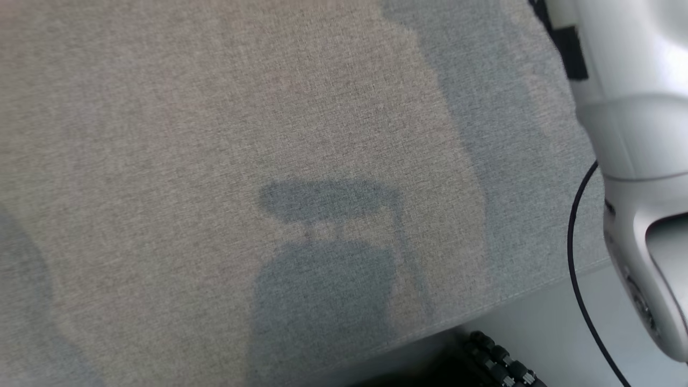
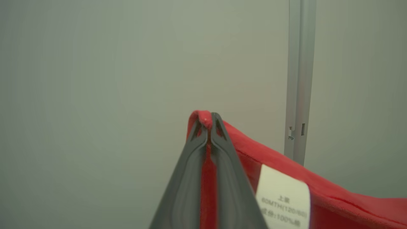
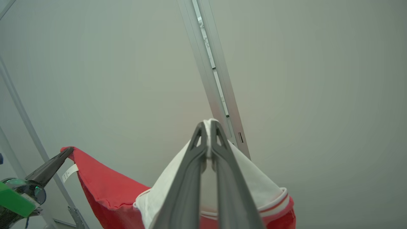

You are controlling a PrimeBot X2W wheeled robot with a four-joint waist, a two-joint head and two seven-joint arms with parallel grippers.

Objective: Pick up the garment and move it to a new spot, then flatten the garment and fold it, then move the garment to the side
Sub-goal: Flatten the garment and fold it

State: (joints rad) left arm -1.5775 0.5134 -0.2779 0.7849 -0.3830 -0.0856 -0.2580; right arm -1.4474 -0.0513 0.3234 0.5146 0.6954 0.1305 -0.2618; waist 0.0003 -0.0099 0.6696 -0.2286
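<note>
The bench [image 1: 161, 134] was covered in a grey-beige cloth of fine, even weave that lay flat and smooth across nearly the whole head view. Its front edge ran slantwise through the lower right corner, with a strip of pale floor [image 1: 537, 328] beyond it. Soft-edged shadows [image 1: 322, 201] lay on the cloth: a rounded patch near the middle, a broader block [image 1: 322, 301] just below it reaching to the edge, and a wide band [image 1: 484, 107] running down the right side.

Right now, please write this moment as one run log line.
phase: garment held up | left gripper: shut on red edge | right gripper: shut on white part
</note>
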